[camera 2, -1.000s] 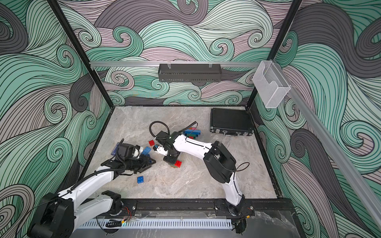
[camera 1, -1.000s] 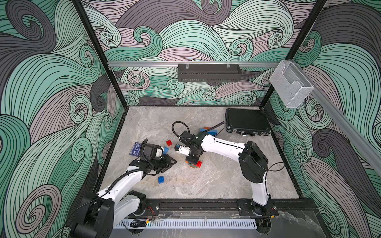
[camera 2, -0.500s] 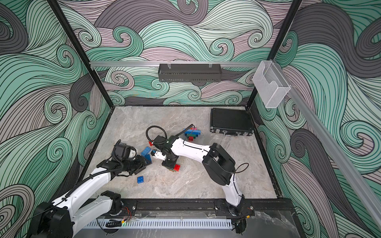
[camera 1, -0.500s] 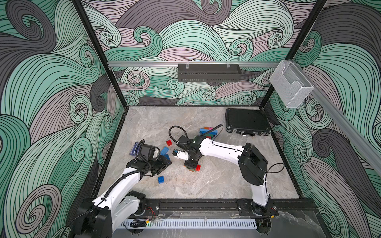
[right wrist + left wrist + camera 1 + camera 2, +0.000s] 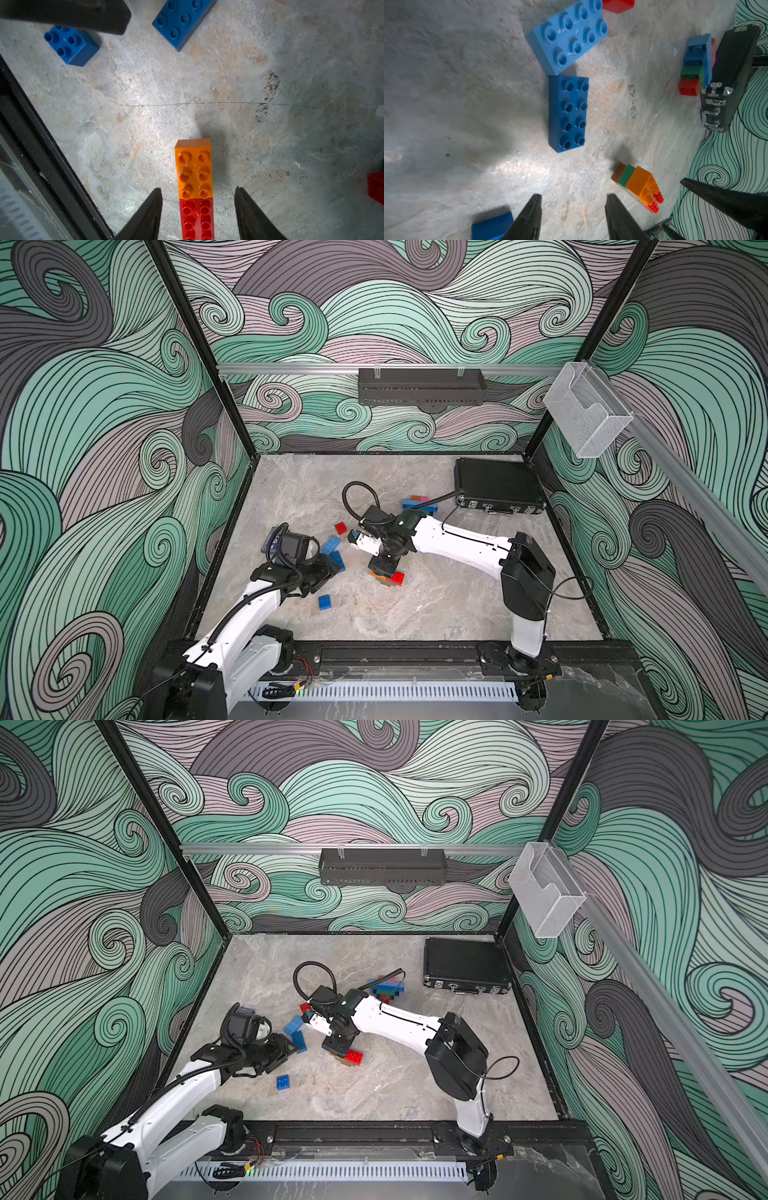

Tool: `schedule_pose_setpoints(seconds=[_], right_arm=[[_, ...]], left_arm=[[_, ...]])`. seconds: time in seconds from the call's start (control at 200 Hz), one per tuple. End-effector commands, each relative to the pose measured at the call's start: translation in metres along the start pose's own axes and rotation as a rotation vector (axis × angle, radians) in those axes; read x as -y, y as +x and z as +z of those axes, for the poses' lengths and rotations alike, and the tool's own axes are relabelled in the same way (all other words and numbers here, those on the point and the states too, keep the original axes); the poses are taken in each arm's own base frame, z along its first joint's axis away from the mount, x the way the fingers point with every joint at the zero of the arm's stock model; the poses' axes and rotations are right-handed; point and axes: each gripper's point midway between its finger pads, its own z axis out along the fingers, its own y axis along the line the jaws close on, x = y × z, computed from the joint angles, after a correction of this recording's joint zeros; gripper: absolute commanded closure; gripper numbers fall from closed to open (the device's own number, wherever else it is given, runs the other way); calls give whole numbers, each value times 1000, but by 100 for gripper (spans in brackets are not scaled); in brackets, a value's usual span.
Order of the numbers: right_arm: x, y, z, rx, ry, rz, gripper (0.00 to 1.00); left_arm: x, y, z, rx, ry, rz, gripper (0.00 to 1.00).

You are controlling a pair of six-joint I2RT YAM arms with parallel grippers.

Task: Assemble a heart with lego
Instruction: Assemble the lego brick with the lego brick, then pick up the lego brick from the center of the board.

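- Nearest the front, a small blue brick [image 5: 324,602] lies alone on the table [image 5: 436,605].
- Just past it, the left gripper [image 5: 574,197] is partly open and empty. It points at the dark blue long brick [image 5: 568,113]. If it comes in crooked, a finger could shove the brick away instead of catching it.
- Beside it, the right gripper [image 5: 198,189] sits low over the little stack [image 5: 388,577] of orange, green and red bricks. Its fingers stand apart with a gap on each side, holding nothing. If it goes up tilted, a finger could catch the stack and knock it over.
- The two grippers are close, so they might bump.
- The light blue long brick [image 5: 566,35] sits right at the dark blue one's end. Pulling one could drag the other.
- Farther back lie a red brick [image 5: 340,527] and a bigger clump [image 5: 388,988] of joined bricks, near the black case [image 5: 496,489].
- My guess: the heart is far from done.
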Motion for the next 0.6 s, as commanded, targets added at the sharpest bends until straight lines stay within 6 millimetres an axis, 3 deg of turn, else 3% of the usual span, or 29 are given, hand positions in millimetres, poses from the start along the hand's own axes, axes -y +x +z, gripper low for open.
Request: schedule_pose_setpoints(seconds=[0.0, 0.22, 0.32, 0.43, 0.595], right_arm=[[4, -19, -19, 91, 29, 89, 41], [-4, -39, -13, 159, -35, 177, 39], [-6, -54, -7, 194, -46, 239, 33], [-9, -70, 5, 224, -57, 301, 27], [-14, -90, 29, 246, -63, 340, 26]], left_arm=[[-3, -17, -10, 80, -54, 15, 46], [-14, -21, -6, 46, -165, -14, 46], [-18, -27, -8, 58, -207, -19, 46], [-26, -38, -12, 118, -239, -42, 46], [-29, -58, -30, 196, -268, -56, 46]])
